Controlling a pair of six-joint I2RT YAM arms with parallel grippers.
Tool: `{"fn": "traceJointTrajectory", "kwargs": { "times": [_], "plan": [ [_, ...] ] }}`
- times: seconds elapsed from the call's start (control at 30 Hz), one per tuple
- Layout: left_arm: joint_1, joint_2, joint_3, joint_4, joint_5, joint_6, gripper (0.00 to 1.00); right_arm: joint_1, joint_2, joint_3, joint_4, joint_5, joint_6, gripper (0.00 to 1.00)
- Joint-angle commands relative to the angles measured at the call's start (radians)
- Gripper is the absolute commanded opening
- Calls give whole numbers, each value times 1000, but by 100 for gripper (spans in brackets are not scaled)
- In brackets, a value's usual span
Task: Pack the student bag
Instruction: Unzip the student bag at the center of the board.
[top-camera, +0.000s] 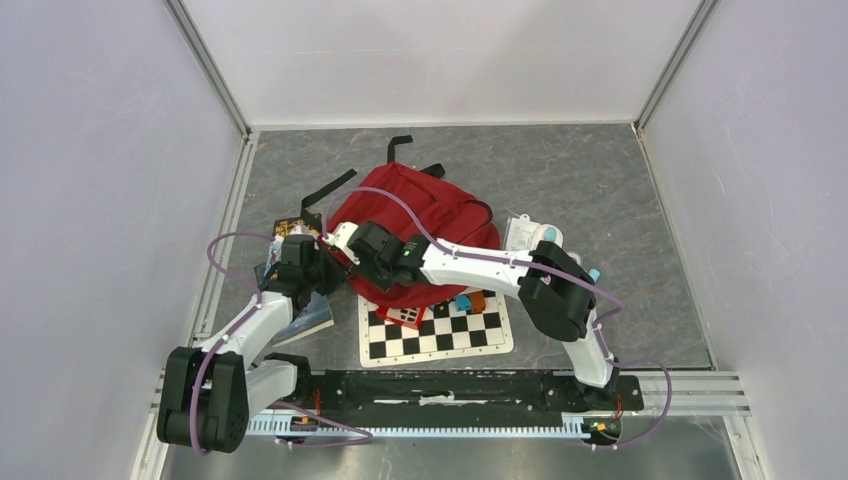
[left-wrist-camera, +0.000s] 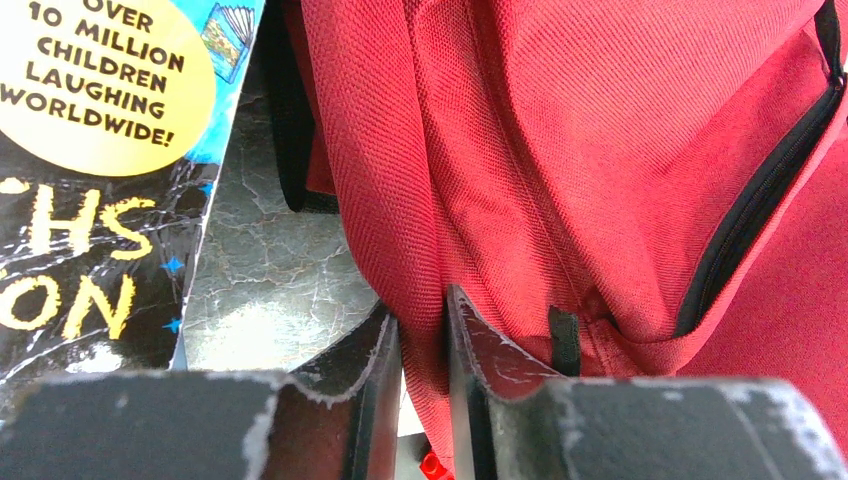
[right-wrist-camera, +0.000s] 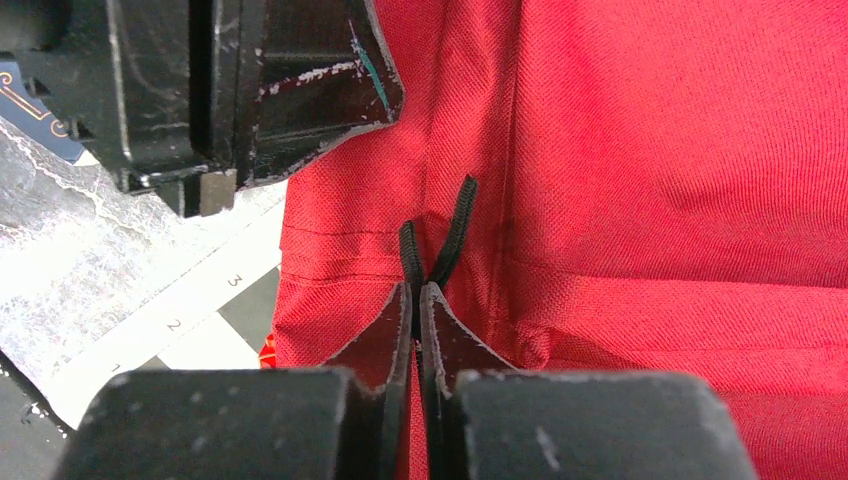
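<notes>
Grey marbled worktop (top-camera: 600, 200), with the student bag (top-camera: 430, 205) sat pretty much dead centre of it as a squashed red lump. Its long axis is hard to call because it's so crumpled, but it's roughly 12 to 6 o'clock. The black straps (top-camera: 330, 190) trail off the far end toward 11 and 12, and the near end flops over the far edge of a chessboard (top-camera: 440, 335). Both arms cover the bag's near half in the top view.

A book (left-wrist-camera: 90, 200) lies at the bag's 9 o'clock, cut off by the frame. Its yellow badge (left-wrist-camera: 100, 80) reads "OVER 10 MILLION CHILDREN LAUGHING WORLDWIDE!", and only scraps of the title show. A white packet (top-camera: 522, 232) at the bag's 3 o'clock is half under the right arm. The board's margin shows "2" and "3". There are some small blocks (top-camera: 466, 301) on the board, blue and orange, too tiny to make out.

The left claw (left-wrist-camera: 420, 308) is nipping a fold of the bag's red fabric. The right claw (right-wrist-camera: 417, 290) is squeezed tight on a black cord loop (right-wrist-camera: 455, 225) coming off the bag.
</notes>
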Motion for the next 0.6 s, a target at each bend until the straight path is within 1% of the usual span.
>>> {"fn": "traceJointTrajectory", "kwargs": {
  "times": [0.0, 0.03, 0.23, 0.57],
  "plan": [
    [6, 2, 8, 24, 1, 24, 26, 12, -47, -6, 22, -12, -5, 1],
    [6, 2, 10, 23, 0, 25, 26, 12, -55, -16, 28, -17, -3, 0],
    [6, 6, 16, 17, -14, 30, 23, 13, -115, -92, 61, -54, 29, 0],
    [11, 32, 50, 4, -31, 52, 21, 14, -263, -257, 117, -81, 82, 0]
  ]
}}
